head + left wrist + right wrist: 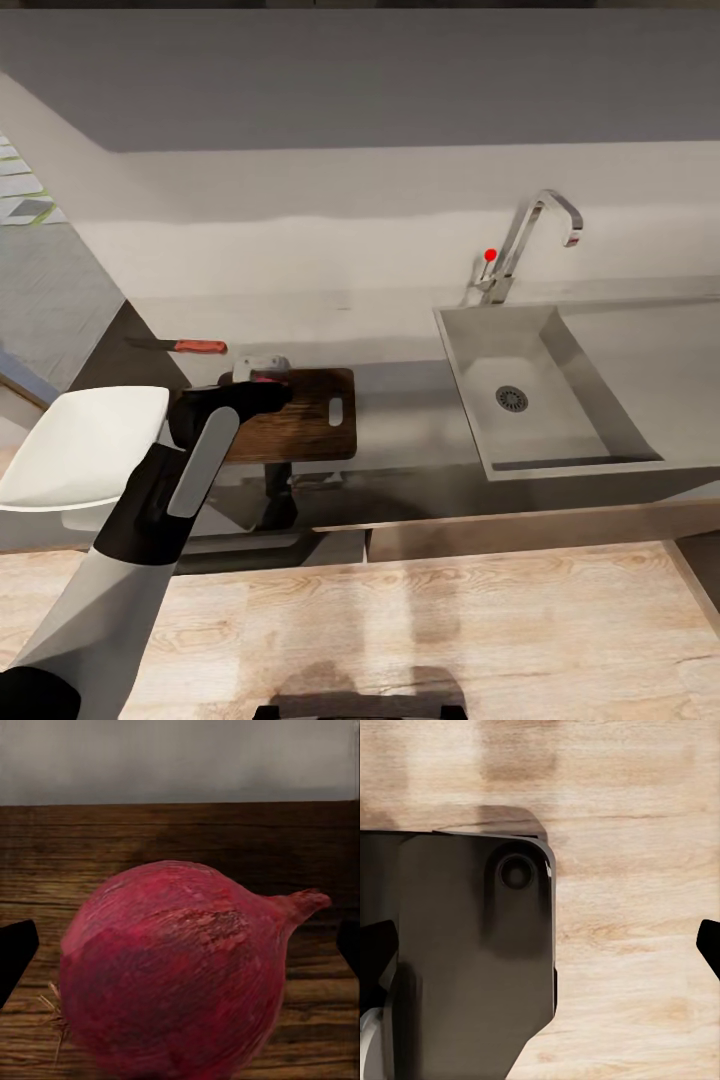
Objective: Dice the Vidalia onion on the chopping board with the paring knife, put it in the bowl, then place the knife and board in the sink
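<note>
- Vidalia onion (pixel 176 975) is seen closest in the left wrist view, between the two dark fingertips (pixel 15 956) of the left gripper (pixel 262 385); its pointed neck is aimed toward one finger, so the long axis is judged to run across the jaws
- fingertips are seen wide apart, with a gap on each side; the onion is not touched by them; it rests on the chopping board (pixel 305 425) beneath
- paring knife (pixel 180 346) is noted lying flat on the countertop (pixel 390 330), beyond and outboard of the left gripper, handle nearer to it than the blade
- left arm is judged nearer to the knife
- right gripper (pixel 547 945) is seen spread open over the wooden floor (pixel 630 870); nothing is held
</note>
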{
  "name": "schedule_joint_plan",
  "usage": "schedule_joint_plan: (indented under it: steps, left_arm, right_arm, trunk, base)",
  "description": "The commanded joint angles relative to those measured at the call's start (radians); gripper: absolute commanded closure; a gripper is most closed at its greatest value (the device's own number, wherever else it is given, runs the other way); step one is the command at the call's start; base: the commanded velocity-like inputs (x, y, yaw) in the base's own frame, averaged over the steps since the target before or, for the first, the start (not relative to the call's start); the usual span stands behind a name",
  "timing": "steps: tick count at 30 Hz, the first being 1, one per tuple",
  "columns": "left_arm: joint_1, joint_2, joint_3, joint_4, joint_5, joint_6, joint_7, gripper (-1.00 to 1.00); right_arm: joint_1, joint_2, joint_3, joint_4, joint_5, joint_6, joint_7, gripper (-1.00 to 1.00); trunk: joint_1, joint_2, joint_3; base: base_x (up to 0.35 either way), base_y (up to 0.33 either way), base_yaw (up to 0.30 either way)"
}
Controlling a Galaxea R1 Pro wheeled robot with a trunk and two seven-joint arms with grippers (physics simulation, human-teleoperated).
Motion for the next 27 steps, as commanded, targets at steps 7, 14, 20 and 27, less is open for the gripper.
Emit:
schedule_joint_plan:
  steps: [7,14,20,27]
  left_arm:
    - [-0.002,-0.023,0.005,-0.015,0.010,0.004,0.010,-1.00]
    - [-0.004,-0.054,0.007,-0.017,0.010,0.002,0.010,-1.00]
    - [-0.005,-0.059,0.007,-0.017,0.008,-0.001,0.010,-1.00]
    - [-0.005,-0.053,0.039,-0.017,0.004,-0.005,0.010,-1.00]
  right_arm:
    - [0.000,0.000,-0.003,0.000,0.011,-0.002,-0.008,-1.00]
    - [0.000,0.000,-0.003,0.000,0.011,-0.002,-0.008,-1.00]
    - [0.000,0.000,-0.003,0.000,0.011,-0.001,-0.008,-1.00]
    - [0.000,0.000,-0.003,0.000,0.011,-0.001,-0.008,-1.00]
  trunk:
    - [0.001,-0.002,-0.001]
    - [0.001,-0.002,-0.001]
    - [0.001,-0.002,-0.001]
    - [0.001,-0.002,-0.001]
  base:
    - [0.000,0.000,0.000]
    - [-0.003,0.000,0.000]
    - [-0.233,0.000,0.000]
    - [-0.330,0.000,0.000]
